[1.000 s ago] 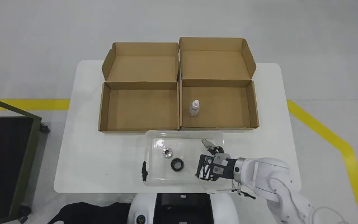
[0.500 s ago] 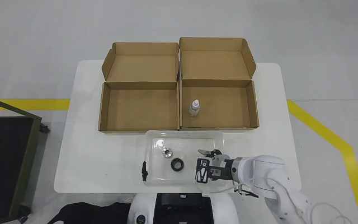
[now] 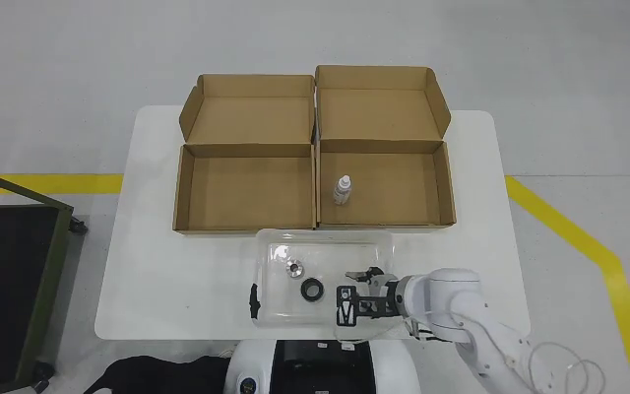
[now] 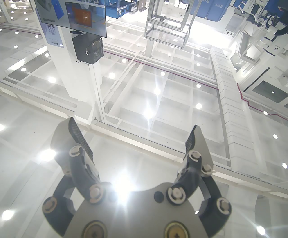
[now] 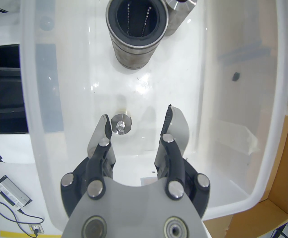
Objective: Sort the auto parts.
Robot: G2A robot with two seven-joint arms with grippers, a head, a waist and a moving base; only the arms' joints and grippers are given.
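Observation:
A clear plastic bin (image 3: 268,246) at the table's front holds a black-lined steel cylinder (image 3: 313,291) (image 5: 137,33) and a silver metal part (image 3: 292,266) (image 5: 180,13). My right gripper (image 3: 346,295) (image 5: 137,115) is down inside the bin, open. A small round silver part (image 5: 121,124) lies on the bin floor between its fingers, close against one fingertip (image 5: 107,126). The cylinder stands just beyond the fingertips. My left gripper (image 4: 133,124) is open with nothing in it and points up at the ceiling.
Two open cardboard boxes sit side by side behind the bin. The left box (image 3: 246,192) holds nothing, and the right box (image 3: 404,187) has a small white bottle (image 3: 342,189) near its left wall. The bin wall (image 5: 265,135) runs close beside the right gripper.
My right gripper has moved down, deeper into the bin. The parts and boxes have stayed put.

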